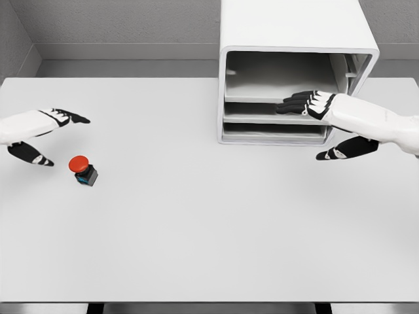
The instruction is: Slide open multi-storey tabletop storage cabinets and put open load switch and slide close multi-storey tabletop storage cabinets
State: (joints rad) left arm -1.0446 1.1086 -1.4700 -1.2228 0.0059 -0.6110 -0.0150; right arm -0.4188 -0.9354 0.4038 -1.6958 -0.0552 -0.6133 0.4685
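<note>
The load switch [83, 171], a small dark block with a round red button on top, sits on the white table [196, 222] at the left. My left hand [49, 134] hovers just up and left of it, fingers spread, thumb low, holding nothing. The white multi-storey cabinet [294, 72] stands at the back right, its front facing me, with stacked drawers [275, 121] in its lower part and an open space above them. My right hand [321, 124] is in front of the drawers, fingers stretched flat on a drawer edge, thumb hanging below.
A grey wall [124, 26] runs behind the table. The table's front edge [209, 302] lies near the bottom of the picture.
</note>
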